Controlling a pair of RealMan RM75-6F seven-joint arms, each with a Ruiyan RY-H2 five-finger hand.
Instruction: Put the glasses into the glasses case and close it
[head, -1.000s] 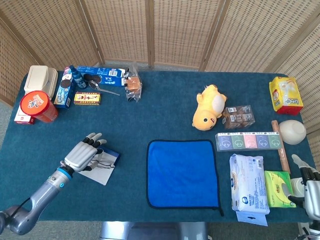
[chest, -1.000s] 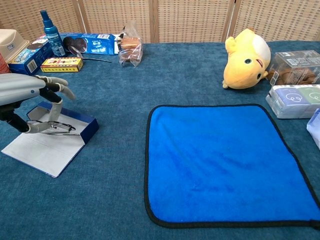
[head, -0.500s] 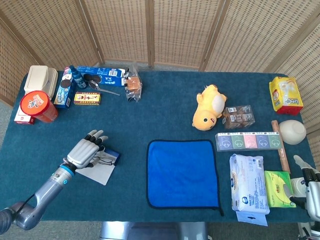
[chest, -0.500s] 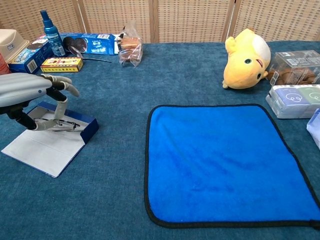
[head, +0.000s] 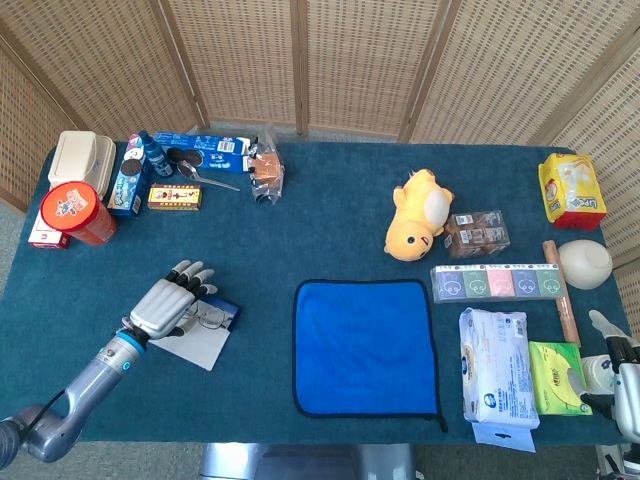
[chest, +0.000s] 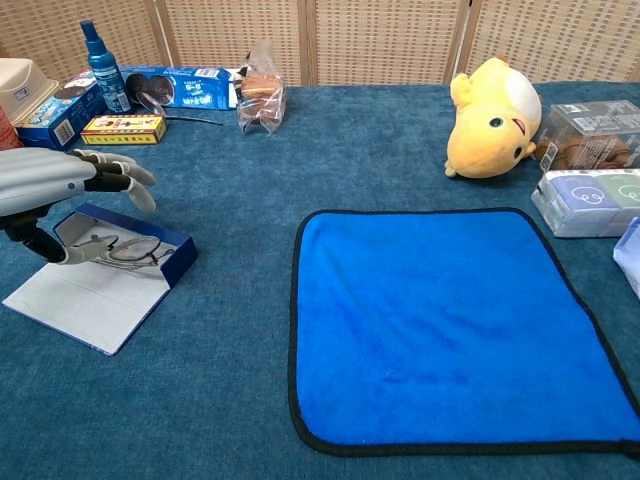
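Note:
The glasses case (chest: 172, 258) lies open at the table's left: a shallow dark-blue tray with a white flap (chest: 80, 305) spread toward me. The thin-framed glasses (chest: 125, 246) lie inside the tray. My left hand (chest: 62, 176) hovers just above the tray's left end with its fingers (chest: 128, 178) spread and lifted off the glasses; its thumb hangs low beside their left end. In the head view the left hand (head: 170, 301) covers part of the case (head: 212, 338). My right hand (head: 618, 368) hovers at the table's near right corner, fingers apart and holding nothing.
A blue cloth (head: 365, 346) lies at the centre front. Snack boxes, a spray bottle (chest: 100, 55) and a red tub (head: 72, 212) crowd the far left. A yellow plush (head: 420, 213), tissue packs (head: 497, 380) and boxes fill the right side.
The left hand's fingers, which were down on the glasses, have lifted and spread. The glasses now lie free in the tray. The right hand has barely moved.

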